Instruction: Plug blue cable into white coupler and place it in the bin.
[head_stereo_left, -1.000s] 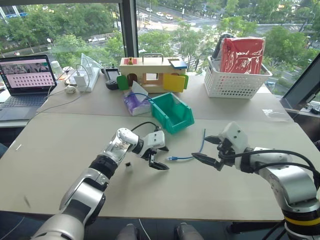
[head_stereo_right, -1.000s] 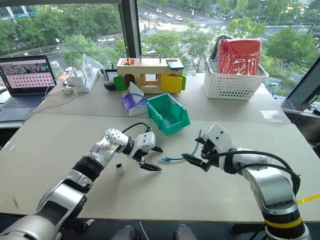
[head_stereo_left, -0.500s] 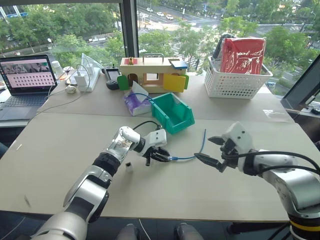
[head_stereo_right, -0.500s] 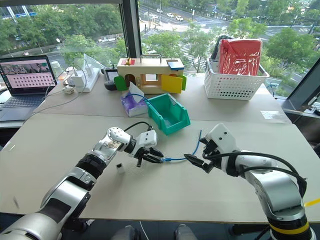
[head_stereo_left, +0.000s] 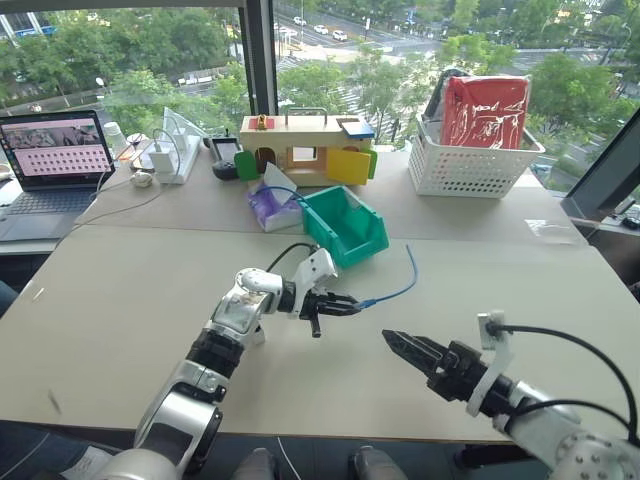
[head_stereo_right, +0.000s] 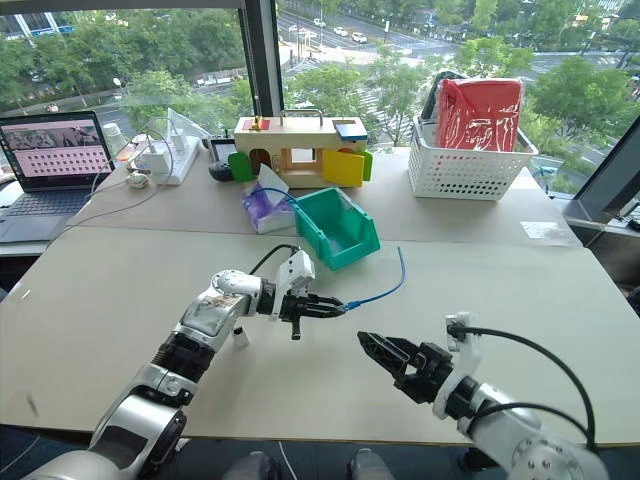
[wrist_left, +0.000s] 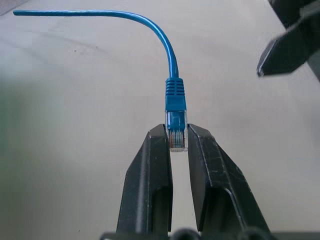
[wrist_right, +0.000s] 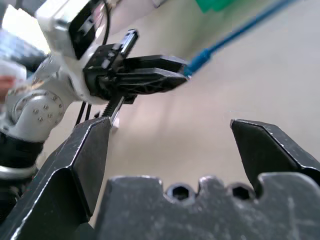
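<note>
Above the counter, the left gripper pinched the blue cable's clear plug between its fingers, the cord arching toward the green bin. Nearby, the right gripper hovered with fingers spread, holding nothing.

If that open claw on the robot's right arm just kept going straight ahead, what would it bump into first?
Most likely the left gripper, shut on the plug of the blue cable. The right gripper looks straight at it across bare table, though depth is hard to judge.
</note>
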